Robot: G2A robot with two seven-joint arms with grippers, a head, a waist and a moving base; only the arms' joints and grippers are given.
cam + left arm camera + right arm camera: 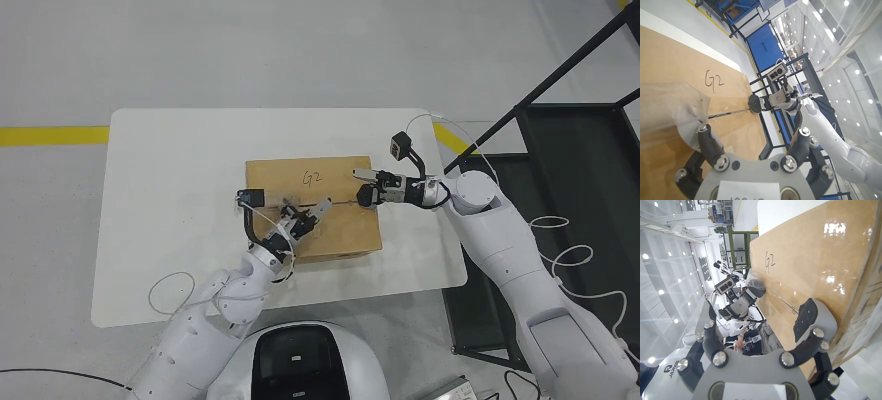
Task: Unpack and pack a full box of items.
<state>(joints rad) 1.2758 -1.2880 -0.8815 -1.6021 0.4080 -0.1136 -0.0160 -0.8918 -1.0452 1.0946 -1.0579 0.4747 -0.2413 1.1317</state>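
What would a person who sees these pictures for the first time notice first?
A closed cardboard box sits in the middle of the white table, with a handwritten mark on its top. Both hands are at its centre seam: the right hand, open, at the seam's end by the box's edge, and the left hand, open, farther along. Crumpled clear film is bunched by the left hand.

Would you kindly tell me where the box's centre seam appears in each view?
Top view: the centre seam runs between the left gripper and the right gripper.
Left wrist view: the seam runs from near the left gripper's finger to the right gripper's pad.
Right wrist view: the seam runs from the right gripper's pad toward the left gripper.
Shared landmark: the handwritten mark beside the seam.
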